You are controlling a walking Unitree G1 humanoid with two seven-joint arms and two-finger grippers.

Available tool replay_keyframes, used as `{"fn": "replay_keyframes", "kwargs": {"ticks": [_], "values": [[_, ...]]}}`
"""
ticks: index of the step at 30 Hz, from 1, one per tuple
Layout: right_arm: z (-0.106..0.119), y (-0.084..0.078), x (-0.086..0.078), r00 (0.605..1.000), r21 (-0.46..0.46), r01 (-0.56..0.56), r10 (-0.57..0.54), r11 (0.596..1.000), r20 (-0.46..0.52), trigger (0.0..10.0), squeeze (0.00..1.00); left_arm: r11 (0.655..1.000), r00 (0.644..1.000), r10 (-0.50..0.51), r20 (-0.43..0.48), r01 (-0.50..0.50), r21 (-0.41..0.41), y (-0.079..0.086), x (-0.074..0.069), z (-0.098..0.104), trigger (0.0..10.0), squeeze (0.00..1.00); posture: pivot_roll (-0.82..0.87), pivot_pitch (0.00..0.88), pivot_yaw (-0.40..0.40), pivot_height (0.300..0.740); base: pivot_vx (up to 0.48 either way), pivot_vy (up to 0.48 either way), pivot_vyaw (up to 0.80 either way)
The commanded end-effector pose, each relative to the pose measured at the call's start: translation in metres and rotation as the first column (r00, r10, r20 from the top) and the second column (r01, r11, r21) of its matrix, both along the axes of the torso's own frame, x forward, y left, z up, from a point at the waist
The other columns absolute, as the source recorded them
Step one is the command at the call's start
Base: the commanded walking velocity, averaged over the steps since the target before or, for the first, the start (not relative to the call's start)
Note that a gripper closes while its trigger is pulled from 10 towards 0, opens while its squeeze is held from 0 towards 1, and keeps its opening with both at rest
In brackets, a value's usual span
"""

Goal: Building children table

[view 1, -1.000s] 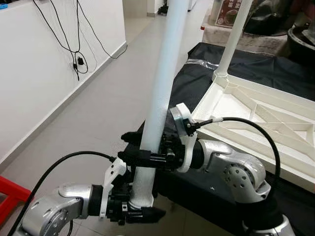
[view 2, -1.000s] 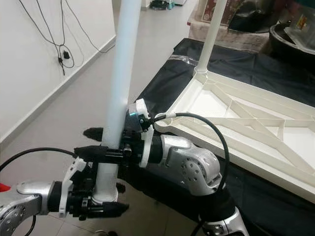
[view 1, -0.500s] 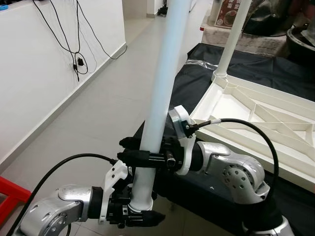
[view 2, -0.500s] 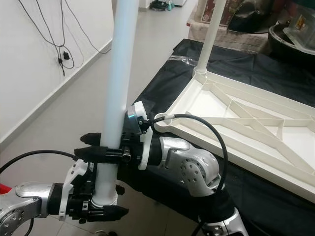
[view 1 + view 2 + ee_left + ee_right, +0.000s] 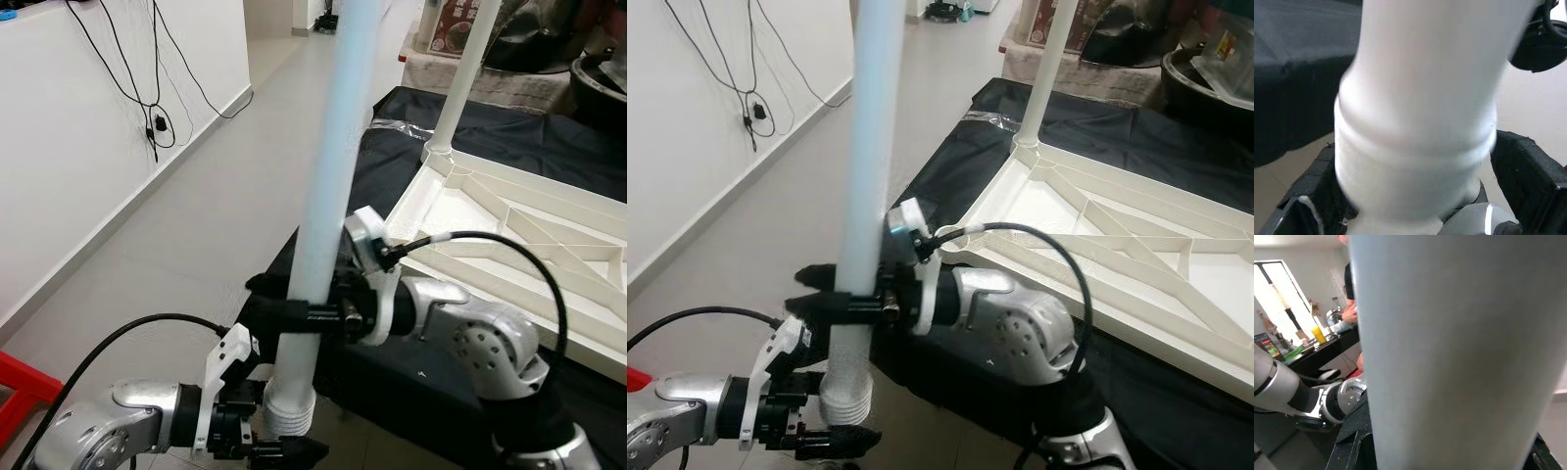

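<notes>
A long white table leg (image 5: pixel 328 176) stands nearly upright in front of me, held by my right gripper. My left gripper (image 5: pixel 289 446) is open around its ribbed threaded bottom end (image 5: pixel 1415 161), one black finger on each side. My right gripper (image 5: pixel 294 308) is shut around the leg a little higher up, reaching in from the right. To the right, the white tabletop (image 5: pixel 416 215) lies upside down on a black cloth (image 5: pixel 392 147). One leg (image 5: pixel 468 69) stands fitted at its far corner.
A white wall with hanging black cables (image 5: pixel 147 98) runs along the left, with grey floor between it and the cloth-covered bench. A red stool (image 5: pixel 20 387) sits at the lower left. Part of a person (image 5: pixel 1351 303) appears behind the leg in the right wrist view.
The leg has shifted slightly, so its ribbed end now stands out above the left gripper's fingers. The left gripper sits lower in the picture, and the right arm has shifted a little to the right.
</notes>
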State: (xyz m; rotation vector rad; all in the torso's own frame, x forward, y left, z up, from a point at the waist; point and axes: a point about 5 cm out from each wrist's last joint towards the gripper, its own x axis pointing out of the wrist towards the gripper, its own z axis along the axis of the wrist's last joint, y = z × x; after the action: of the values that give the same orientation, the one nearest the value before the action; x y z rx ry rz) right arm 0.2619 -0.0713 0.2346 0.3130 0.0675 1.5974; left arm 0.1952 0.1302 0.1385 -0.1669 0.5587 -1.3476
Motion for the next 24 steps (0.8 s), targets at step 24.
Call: {"fn": "replay_keyframes", "kwargs": {"ticks": [24], "values": [[0.058,-0.102,0.121,0.298,0.236,0.926,-0.954,0.296,0.025,0.0,0.0,0.82,0.793,0.572,0.212,-0.554,-0.142,-0.012,0.028,0.013,10.0,0.0,0.1,0.129,-0.047,0.74,0.0,0.0,0.0]]}}
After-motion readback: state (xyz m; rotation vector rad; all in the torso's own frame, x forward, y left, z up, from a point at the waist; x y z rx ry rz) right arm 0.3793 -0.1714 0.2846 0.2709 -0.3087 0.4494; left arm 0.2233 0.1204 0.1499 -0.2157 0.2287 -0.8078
